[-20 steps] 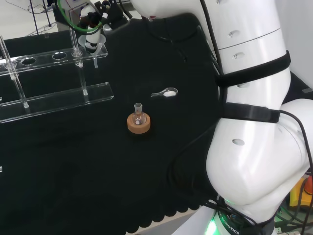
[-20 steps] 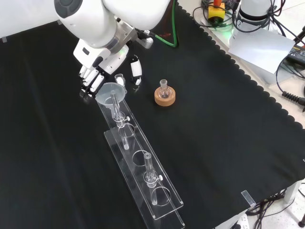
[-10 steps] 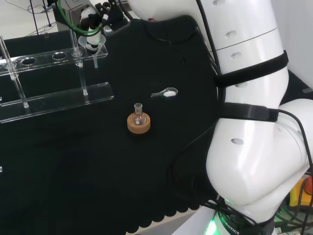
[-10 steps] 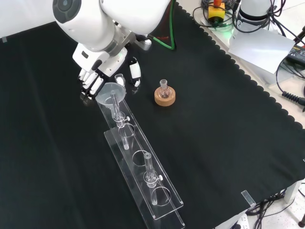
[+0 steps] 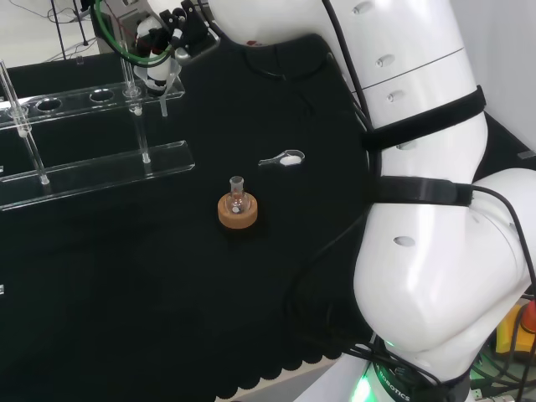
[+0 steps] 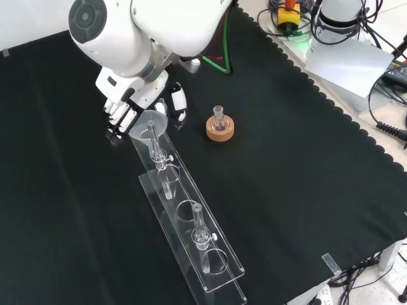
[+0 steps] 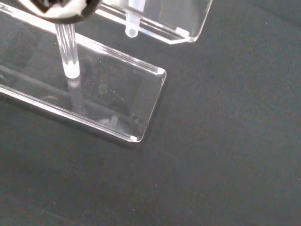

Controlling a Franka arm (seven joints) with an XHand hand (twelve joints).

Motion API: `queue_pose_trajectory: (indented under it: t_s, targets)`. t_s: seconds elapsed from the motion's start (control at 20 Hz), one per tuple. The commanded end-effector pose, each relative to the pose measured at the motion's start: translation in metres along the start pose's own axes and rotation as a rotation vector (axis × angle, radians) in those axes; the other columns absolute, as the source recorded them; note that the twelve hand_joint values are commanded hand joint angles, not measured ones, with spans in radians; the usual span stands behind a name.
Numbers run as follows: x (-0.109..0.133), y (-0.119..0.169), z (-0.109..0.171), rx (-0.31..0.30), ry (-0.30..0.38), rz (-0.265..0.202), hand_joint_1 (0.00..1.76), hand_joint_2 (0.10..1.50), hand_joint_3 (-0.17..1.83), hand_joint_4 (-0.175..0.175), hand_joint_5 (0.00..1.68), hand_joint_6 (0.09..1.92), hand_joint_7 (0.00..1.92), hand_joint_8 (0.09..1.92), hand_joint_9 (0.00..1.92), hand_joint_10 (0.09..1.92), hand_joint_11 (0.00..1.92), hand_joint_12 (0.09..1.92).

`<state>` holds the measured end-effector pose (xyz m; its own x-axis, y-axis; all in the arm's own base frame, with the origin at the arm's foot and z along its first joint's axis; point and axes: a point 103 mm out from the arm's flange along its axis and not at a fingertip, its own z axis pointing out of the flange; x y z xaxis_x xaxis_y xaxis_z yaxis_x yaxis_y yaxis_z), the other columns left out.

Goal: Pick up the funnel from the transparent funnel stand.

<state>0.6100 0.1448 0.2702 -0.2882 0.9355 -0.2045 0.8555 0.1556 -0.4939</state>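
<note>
Even bright light, glare on clear stand (image 7: 117, 99), blurred hand (image 7: 56, 9)

We see a bench under black cloth (image 6: 299, 140). On it a cork ring (image 6: 219, 129) carries a small flask (image 6: 219, 115). A clear funnel stand (image 6: 191, 232) lies left of the ring in the front view; a white spoon (image 5: 285, 158) lies nearby.

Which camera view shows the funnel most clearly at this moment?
The front view: the funnel shows its whole round mouth there, seated at the top end of the clear stand, with the hand right behind it. In the head view the hand largely covers it. In the wrist view its spout tip pokes below the upper plate.
</note>
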Motion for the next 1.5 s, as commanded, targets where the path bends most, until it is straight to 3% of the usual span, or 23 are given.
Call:
queue_pose_trajectory:
  t_s: [0.05, 0.8, 1.0, 1.1, 1.2, 1.35, 1.5]
  targets:
    - [0.003, 0.003, 0.0, 0.007, -0.025, -0.004, 0.8, 0.58, 0.66, -0.117, 0.15, 0.09, 0.0, 0.66, 0.33, 0.77, 0.33, 1.38]
    - [0.0, 0.001, 0.0, -0.004, -0.061, 0.016, 0.84, 0.58, 0.7, -0.107, 0.27, 0.09, 0.04, 0.75, 0.48, 0.71, 0.33, 1.37]
    - [0.001, 0.0, -0.003, -0.032, -0.116, 0.043, 0.84, 0.59, 0.72, -0.092, 0.39, 0.09, 0.27, 0.74, 0.58, 0.67, 0.37, 1.34]
    - [0.003, 0.0, -0.004, -0.036, -0.138, 0.045, 0.86, 0.62, 0.71, -0.059, 0.59, 0.22, 0.51, 0.71, 0.73, 0.6, 0.46, 1.3]
    - [0.004, 0.0, -0.005, -0.042, -0.151, 0.043, 0.87, 0.65, 0.7, -0.042, 0.65, 0.47, 0.64, 0.68, 0.87, 0.54, 0.53, 1.27]
    - [0.005, -0.001, -0.006, -0.062, -0.169, 0.051, 0.9, 0.66, 0.71, -0.035, 0.68, 0.68, 0.71, 0.68, 0.97, 0.52, 0.61, 1.23]
    - [0.003, -0.008, -0.016, -0.102, -0.192, 0.06, 0.93, 0.66, 0.71, -0.037, 0.69, 0.75, 0.75, 0.7, 1.03, 0.53, 0.65, 1.21]
